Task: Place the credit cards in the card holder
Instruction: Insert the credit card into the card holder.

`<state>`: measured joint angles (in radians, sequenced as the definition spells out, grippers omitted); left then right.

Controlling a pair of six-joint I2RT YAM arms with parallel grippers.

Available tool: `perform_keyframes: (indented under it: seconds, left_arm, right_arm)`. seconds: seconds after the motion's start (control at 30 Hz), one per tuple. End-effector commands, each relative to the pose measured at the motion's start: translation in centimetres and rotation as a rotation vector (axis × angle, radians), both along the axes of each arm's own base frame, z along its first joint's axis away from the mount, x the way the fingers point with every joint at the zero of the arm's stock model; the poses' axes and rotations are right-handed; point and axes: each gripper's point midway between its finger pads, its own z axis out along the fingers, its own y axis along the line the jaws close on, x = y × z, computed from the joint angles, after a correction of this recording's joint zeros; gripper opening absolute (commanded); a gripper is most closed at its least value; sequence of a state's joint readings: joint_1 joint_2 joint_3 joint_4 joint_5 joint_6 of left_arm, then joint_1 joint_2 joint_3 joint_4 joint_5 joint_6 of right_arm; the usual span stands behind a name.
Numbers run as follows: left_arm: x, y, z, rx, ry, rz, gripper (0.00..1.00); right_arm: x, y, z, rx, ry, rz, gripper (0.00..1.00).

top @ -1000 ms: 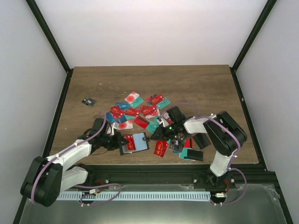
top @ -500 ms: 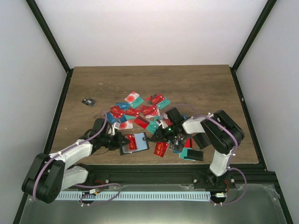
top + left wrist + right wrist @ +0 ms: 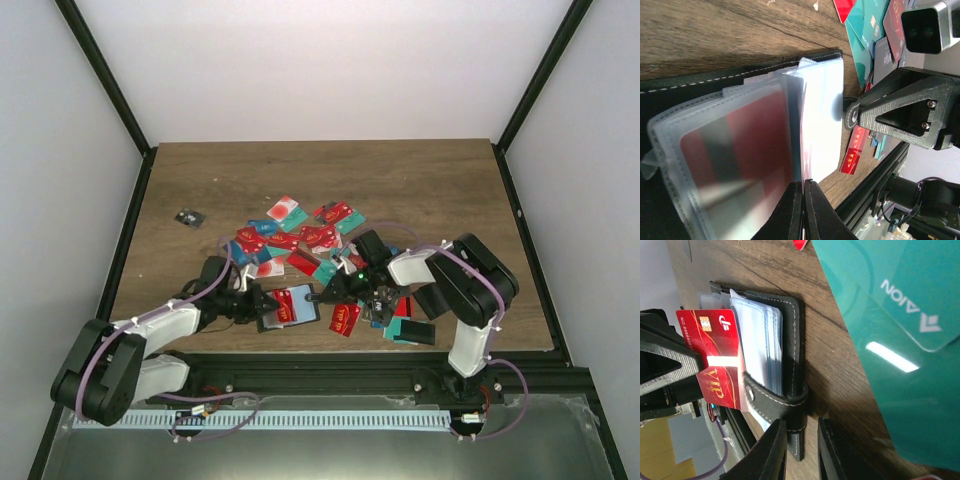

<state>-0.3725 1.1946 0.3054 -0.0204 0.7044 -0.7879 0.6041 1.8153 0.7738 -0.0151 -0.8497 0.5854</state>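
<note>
**Card holder open between both grippers, one red card held at its sleeves**

At the near edge of the table (image 3: 420,180), the card holder (image 3: 297,305) lies open and flat with its black leather cover down. Its stack of grey-clear pockets (image 3: 820,115) fans upward. One red card (image 3: 715,355), marked VIP and bearing a chip, is in the left gripper's fingers, outside the pockets; the left wrist view shows a grey stripe through the plastic. The other sleeves look see-through, and whether they hold anything cannot be told.

The left gripper (image 3: 803,189) is pinched closed on the red VIP card. The right gripper (image 3: 800,422) is at the opposite side with its jaws narrowed around the clasp tab (image 3: 775,402) and the cover's stitched edge.

The remaining credit cards (image 3: 320,237) lie loose in a scattered heap just beyond and to the right of the holder, none of them inside it. Two teal cards (image 3: 900,305) overlap right beside it. A plain black flat case (image 3: 418,333) rests on a teal card near the front right.
</note>
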Motion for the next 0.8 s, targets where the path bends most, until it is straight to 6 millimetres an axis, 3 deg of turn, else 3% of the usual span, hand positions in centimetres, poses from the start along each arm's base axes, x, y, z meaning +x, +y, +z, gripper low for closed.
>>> perform_keyframes:
  seconds: [0.0,0.13,0.3,0.53,0.77]
  left_arm:
    - [-0.2,0.1,-0.7,-0.006,0.024,0.013,0.04]
    - [-0.5,1.0,-1.4,0.042,0.055,0.057,0.04]
    - [-0.5,1.6,-0.8,0.051,0.034,0.101,0.04]
    - [-0.8,1.1,-1.6,0.015,0.06,0.091,0.04]
    - [-0.5,0.3,-0.9,-0.042,0.038,0.065,0.04]
  right_arm:
    - [0.4,1.1,0.6,0.027,-0.009,0.019,0.2]
    - [0.3,1.1,0.6,0.027,-0.004,0.017,0.2]
    - [0.1,1.0,0.3,0.027,0.013,0.011,0.2]
    - [-0.3,1.3,0.0,0.038,0.034,0.016,0.19]
    - [-0.2,1.3,0.0,0.039,0.031,0.018,0.19]
